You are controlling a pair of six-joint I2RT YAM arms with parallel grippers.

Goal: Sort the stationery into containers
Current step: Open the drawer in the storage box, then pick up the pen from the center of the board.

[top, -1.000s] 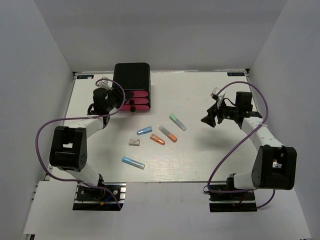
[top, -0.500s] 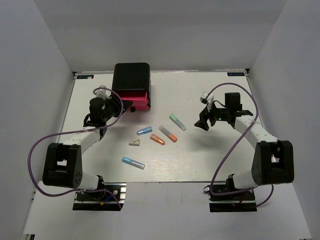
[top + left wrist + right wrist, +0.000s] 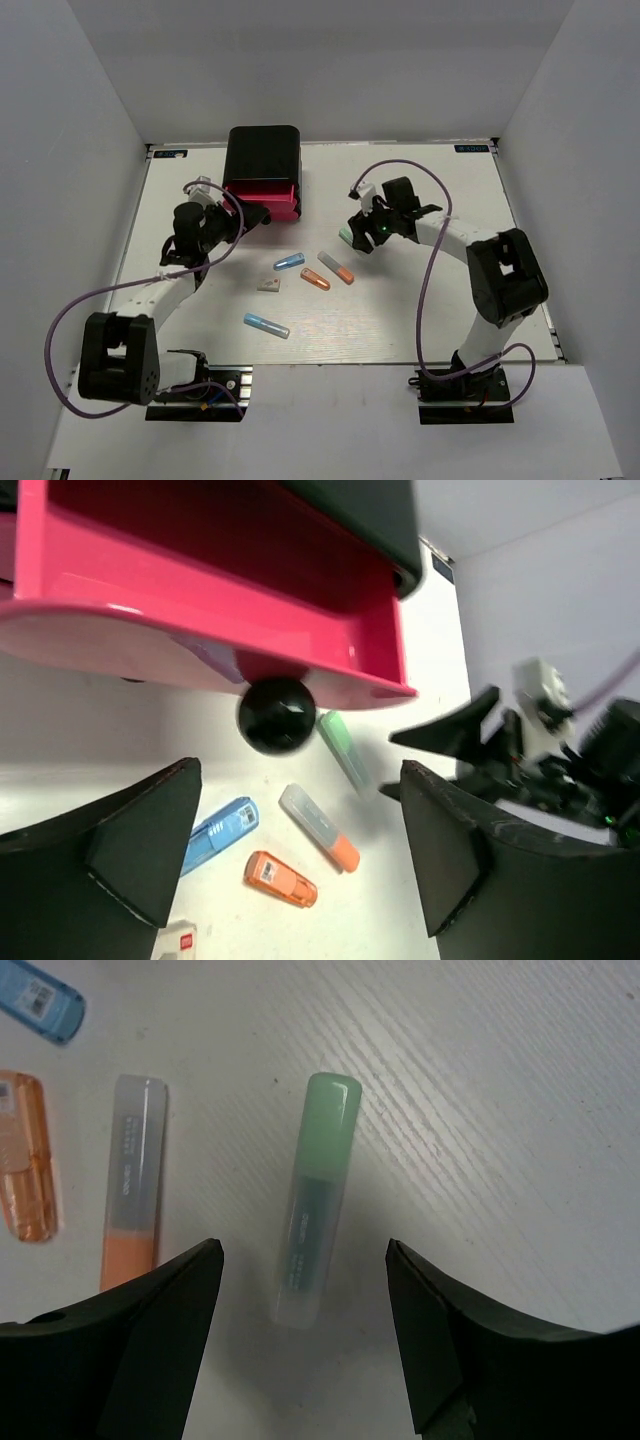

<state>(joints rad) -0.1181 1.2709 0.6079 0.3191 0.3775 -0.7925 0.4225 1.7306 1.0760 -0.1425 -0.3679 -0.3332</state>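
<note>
The black box (image 3: 265, 158) stands at the back with its top pink drawer (image 3: 263, 199) pulled out; the drawer (image 3: 200, 590) shows nothing inside. My left gripper (image 3: 238, 222) is open just in front of the drawer's black knob (image 3: 276, 714), apart from it. My right gripper (image 3: 362, 232) hangs open over the green-grey pen (image 3: 318, 1200), one finger on each side. On the table lie the blue pen (image 3: 289, 262), orange pen (image 3: 315, 279), orange-grey pen (image 3: 336, 267), light blue pen (image 3: 266, 325) and white block (image 3: 268, 285).
White walls close in the table on three sides. Purple cables loop from both arms over the table's sides. The right gripper (image 3: 500, 750) also shows in the left wrist view, past the green-grey pen (image 3: 345, 748).
The top drawer slid out in my left gripper's hold, then the left jaws opened and backed off the knob. My right arm swung left and down over the green-grey pen.
</note>
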